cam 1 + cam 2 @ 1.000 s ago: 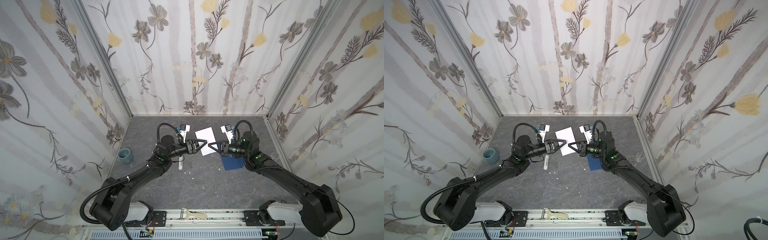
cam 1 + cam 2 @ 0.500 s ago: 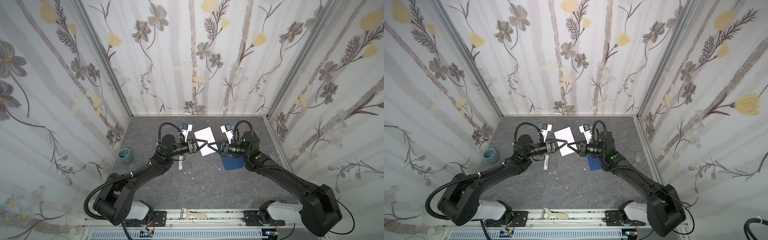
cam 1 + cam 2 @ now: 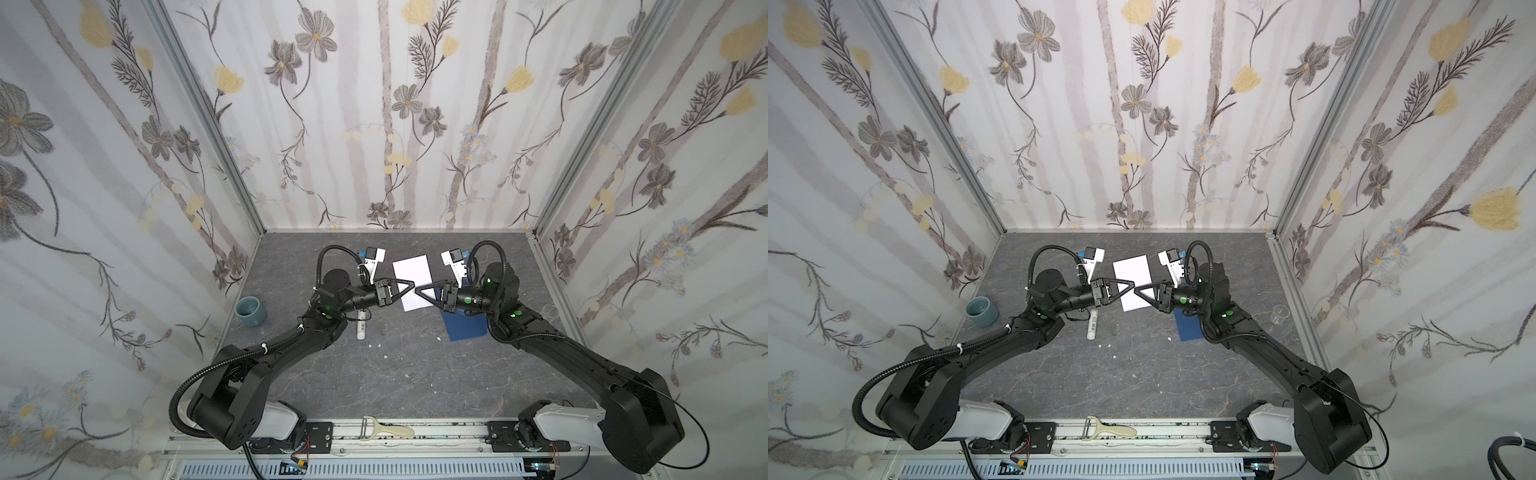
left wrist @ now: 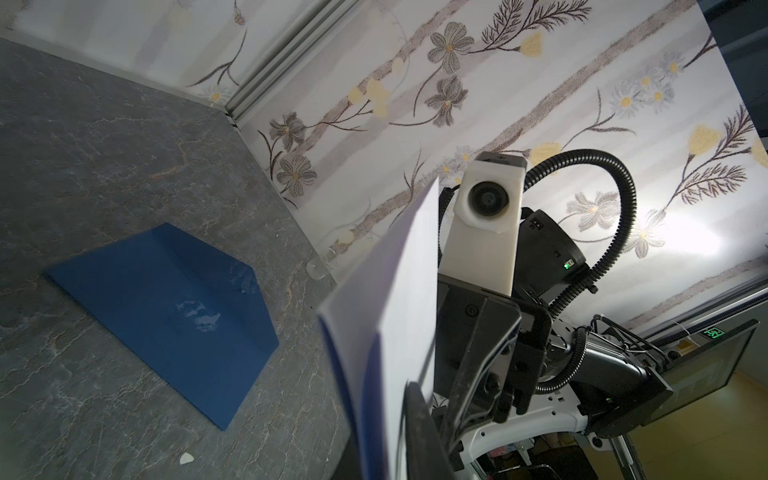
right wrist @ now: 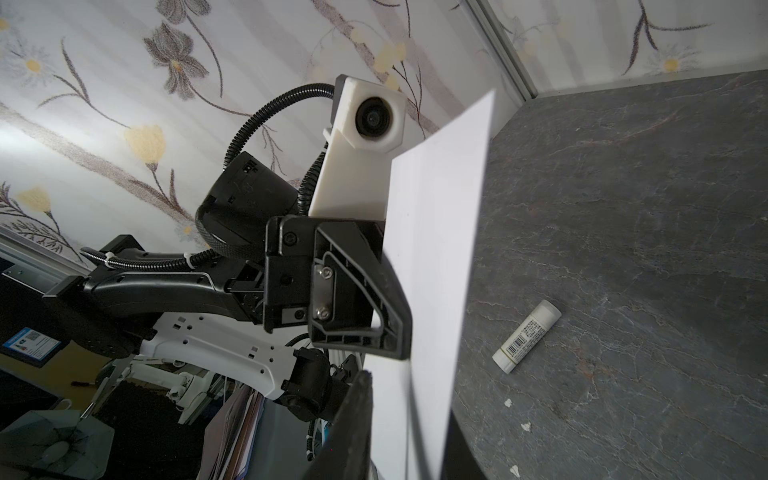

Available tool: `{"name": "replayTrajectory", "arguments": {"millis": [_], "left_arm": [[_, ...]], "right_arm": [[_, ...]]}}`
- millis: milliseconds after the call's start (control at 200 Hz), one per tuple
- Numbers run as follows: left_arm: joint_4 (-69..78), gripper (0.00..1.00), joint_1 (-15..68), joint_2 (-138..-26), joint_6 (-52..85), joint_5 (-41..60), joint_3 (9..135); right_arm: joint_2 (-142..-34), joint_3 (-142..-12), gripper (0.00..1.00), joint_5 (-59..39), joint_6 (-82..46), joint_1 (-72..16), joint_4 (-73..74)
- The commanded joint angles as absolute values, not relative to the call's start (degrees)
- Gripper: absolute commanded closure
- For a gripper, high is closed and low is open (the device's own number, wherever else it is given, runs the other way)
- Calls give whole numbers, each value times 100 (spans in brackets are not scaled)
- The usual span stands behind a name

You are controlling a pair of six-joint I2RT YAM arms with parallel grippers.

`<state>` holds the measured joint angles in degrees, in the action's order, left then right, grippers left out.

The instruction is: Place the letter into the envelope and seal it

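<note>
**Black-fingered left gripper [image 3: 413,284] pinched tight on white paper letter [image 3: 411,272], black right gripper [image 3: 418,288] at same sheet**

Left gripper's jaws are closed right down on the letter's edge. Right wrist cam shows one of its fingers [image 5: 374,307] flat against the paper. The other finger is hidden behind the sheet.

Right gripper comes in from the opposite side. In both top views its tips nearly meet the left gripper's, near the middle of the letter. Paper seems to run btwn its fingers, but can't tell whether they're pressing it or standing a bit off.

Letter [image 3: 1131,272] is up off the table, held in the air toward back-centre, plain white side facing the top cams. In left wrist cam the sheet [image 4: 395,311] looks folded double, w/ blue showing inside the fold.

Dark navy rectangular paper envelope [image 3: 465,328] lies flat on the grey marbled table [image 3: 395,374]. It's partly under the right arm's wrist, nearer the front than the letter and not touching it. Left wrist cam shows a pale smudge at the envelope's [image 4: 166,303] centre.

Other bits:
- White cylindrical glue stick [image 3: 360,328] w/ barcode label lies on the table just beside the left arm.
- Teal ceramic cup [image 3: 250,311] stands by the left wall.
- Small clear glass [image 3: 1280,313] stands near the right wall.
</note>
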<state>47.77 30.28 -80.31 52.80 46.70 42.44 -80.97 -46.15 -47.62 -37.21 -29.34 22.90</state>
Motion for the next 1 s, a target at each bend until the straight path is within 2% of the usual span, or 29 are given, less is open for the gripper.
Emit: {"name": "replayTrajectory", "arguments": {"millis": [0,120,245,510,670,765,829,994], "left_arm": [[5095,99,3015,-8050,5343,4756,4315],[5105,100,3010,-8060,5353,4789,4333],[5105,100,2989,-8074,5345,4898,4363],[5093,100,2988,-8343,5566,5410,4465],[5095,100,3006,-8387,5599,5520,4491],[5095,100,3006,-8372,5590,5524,4491],[5095,100,3006,-8358,5599,5528,4504],[5098,100,3031,-8367,5607,5546,4526]], "right_arm": [[-8095,-4632,74,-4711,-3727,-2934,2504],[-8078,-4632,68,-4694,-3693,-2915,2459],[-7995,-4632,55,-4716,-3675,-2753,2427],[-7984,-4781,50,-4882,-3651,-2290,2437],[-8159,-5020,51,-4853,-3604,-2224,2464],[-8275,-5134,55,-4842,-3609,-2210,2514],[-8353,-5216,62,-4806,-3571,-2198,2485],[-8435,-5282,69,-4752,-3517,-2175,2458]]}}
